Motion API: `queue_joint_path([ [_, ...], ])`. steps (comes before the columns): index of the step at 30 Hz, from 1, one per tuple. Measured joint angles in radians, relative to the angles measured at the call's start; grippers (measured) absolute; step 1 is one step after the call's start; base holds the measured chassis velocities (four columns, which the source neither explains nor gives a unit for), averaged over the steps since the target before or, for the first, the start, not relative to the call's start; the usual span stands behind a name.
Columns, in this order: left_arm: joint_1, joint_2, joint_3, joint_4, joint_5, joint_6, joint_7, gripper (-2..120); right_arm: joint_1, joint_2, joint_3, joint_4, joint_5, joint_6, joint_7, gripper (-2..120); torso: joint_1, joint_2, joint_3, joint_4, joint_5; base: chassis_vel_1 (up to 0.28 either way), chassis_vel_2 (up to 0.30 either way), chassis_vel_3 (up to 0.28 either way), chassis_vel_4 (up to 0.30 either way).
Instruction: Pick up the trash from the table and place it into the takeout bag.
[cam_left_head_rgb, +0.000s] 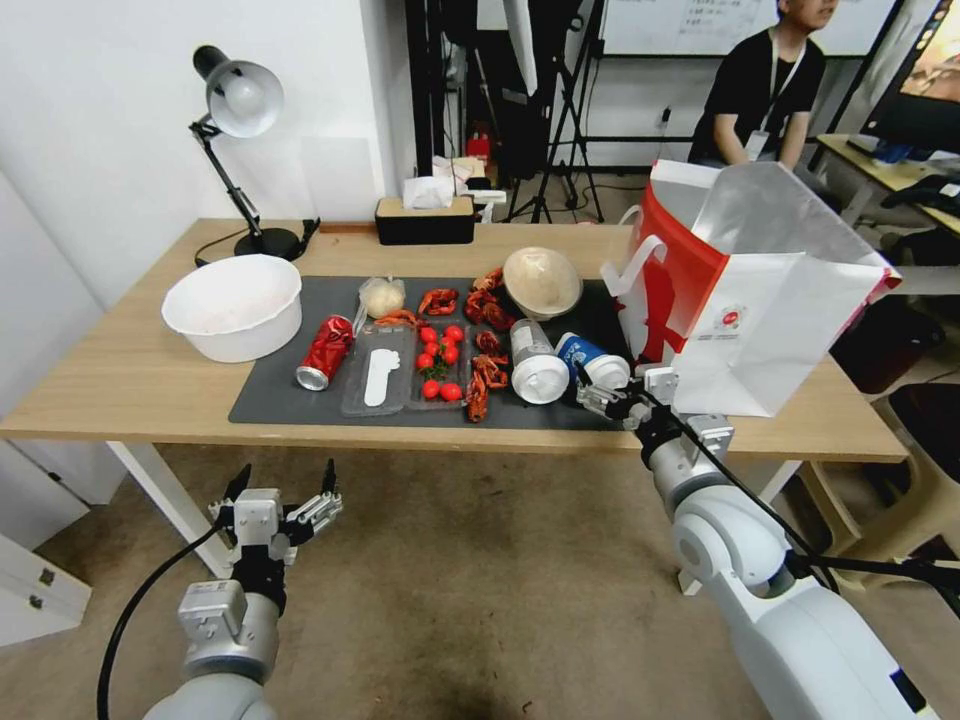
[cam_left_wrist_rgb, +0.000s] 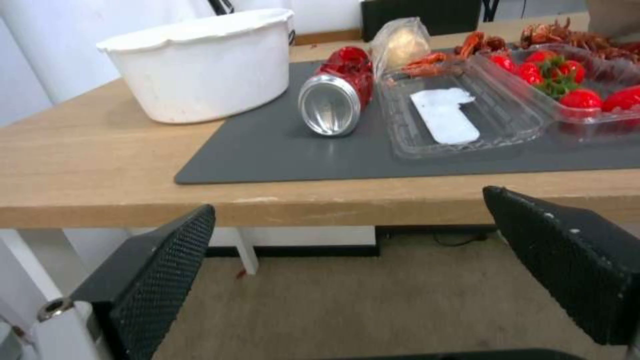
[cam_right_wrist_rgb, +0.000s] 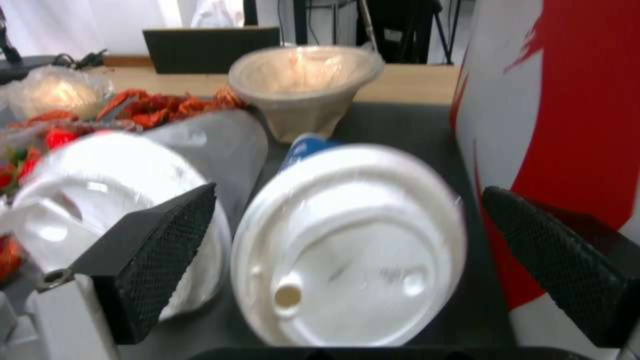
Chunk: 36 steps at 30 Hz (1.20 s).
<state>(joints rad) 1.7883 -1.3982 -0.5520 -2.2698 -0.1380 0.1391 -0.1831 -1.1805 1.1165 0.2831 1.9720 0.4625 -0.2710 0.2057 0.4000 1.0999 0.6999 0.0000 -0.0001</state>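
We judge the step in hand to be the grasp of the blue-white cup (cam_left_head_rgb: 592, 361), which lies on its side on the dark mat (cam_left_head_rgb: 280, 395) of the table (cam_left_head_rgb: 120, 385) with its white lid towards us, just beside the greyish cup (cam_left_head_rgb: 534, 362) and close to the takeout bag (cam_left_head_rgb: 745, 300); to do it well we should bring the right gripper (cam_left_head_rgb: 607, 397) in along the cup's length so that one finger slips into the narrow gap between the two cups and the other passes between the cup and the bag, without nudging either neighbour; a round cup on its side may roll, so we would close on the body behind the lid and not on the lid's rim, which could pop off; then we would lift clear before swinging to the bag's open top, which stands tall beside us. The right gripper is spread wide at the table's near edge, its fingers (cam_right_wrist_rgb: 160, 250) on either side of the lid (cam_right_wrist_rgb: 350, 245) in the wrist view, holding nothing; whether a pad already touches the greyish cup's lid we cannot tell. The left gripper (cam_left_head_rgb: 282, 497) hangs in front of the table edge, also spread and empty, facing the red soda can (cam_left_wrist_rgb: 339, 90); the beige round bowl (cam_left_head_rgb: 541, 281) and the small clear bag (cam_left_head_rgb: 382, 296) wait farther back on the mat.
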Motion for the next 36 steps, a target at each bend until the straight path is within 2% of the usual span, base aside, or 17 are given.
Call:
queue_joint_path([
  [20, -0.003, 0.006, 0.002, 0.021, 0.0, -0.026, 0.0, 100, -0.004, 0.024, -0.003, -0.031, -0.003, -0.001, -0.008, 99, 0.0, 0.0, 0.0, 0.0, 0.0, 0.0, 0.0, 0.0, 0.0],
  [21, -0.003, 0.007, 0.004, 0.023, 0.0, -0.029, 0.0, 100, -0.009, 0.027, -0.002, -0.031, -0.003, -0.001, -0.01, 86, 0.0, 0.0, 0.0, 0.0, 0.0, 0.0, 0.0, 0.0, 0.0],
  [26, -0.004, 0.011, 0.005, 0.027, 0.0, -0.031, 0.001, 100, -0.025, 0.03, 0.005, -0.023, -0.003, 0.002, -0.018, 73, 0.0, 0.0, 0.0, 0.0, 0.0, 0.0, 0.0, 0.0, 0.0],
  [30, -0.006, 0.013, 0.007, 0.028, 0.0, -0.032, 0.001, 100, -0.038, 0.031, 0.014, -0.011, -0.003, 0.004, -0.028, 66, 0.0, 0.0, 0.0, 0.0, 0.0001, 0.0, 0.0, 0.0, 0.0],
  [36, -0.007, 0.013, 0.01, 0.03, 0.0, -0.033, 0.002, 100, -0.062, 0.028, 0.034, 0.035, -0.003, 0.02, -0.048, 65, 0.0, 0.0, 0.0, 0.0001, 0.0001, 0.0, 0.0, 0.0, 0.0],
])
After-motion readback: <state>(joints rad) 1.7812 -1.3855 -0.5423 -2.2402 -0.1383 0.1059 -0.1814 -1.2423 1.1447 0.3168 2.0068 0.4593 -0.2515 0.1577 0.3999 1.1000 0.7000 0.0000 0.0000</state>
